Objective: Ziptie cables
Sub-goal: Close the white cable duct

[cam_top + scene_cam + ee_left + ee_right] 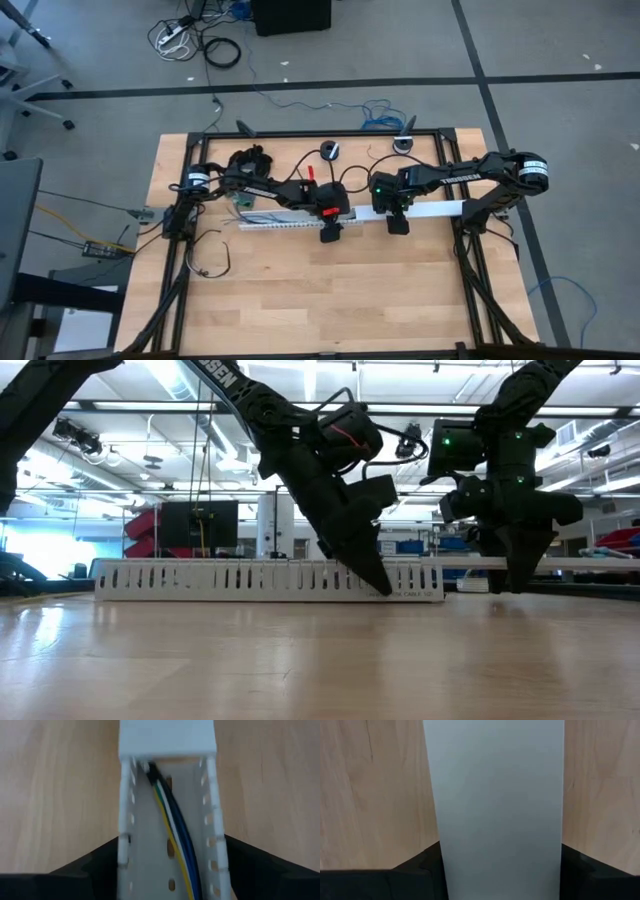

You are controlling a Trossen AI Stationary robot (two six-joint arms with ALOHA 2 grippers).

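Two dark arms reach over one wooden counter (330, 290). One long white duct (290, 222) with many slots lies across the middle of the counter. The left claw (330, 232) is at the duct near its middle, and its two fingers (95, 870) sit one on each side of the open duct, wide apart, so it is not pinching the duct. The cables (172, 830) lie inside the duct, running along its floor. Here they show as one thin bunch with black, blue, white, green and yellow wires, going under a white lid (167, 737) farther on. In the high view, some wires come out near the duct's left end by a small green part (243, 203). The right claw (397, 224) is just beside the left one, farther right along the same white strip. Its two fingers (420, 870) sit one on each side of the white lid (495, 795) and touch its edges, so it is pinching the lid. In the low view both claws come down to the duct (240, 580) from above.
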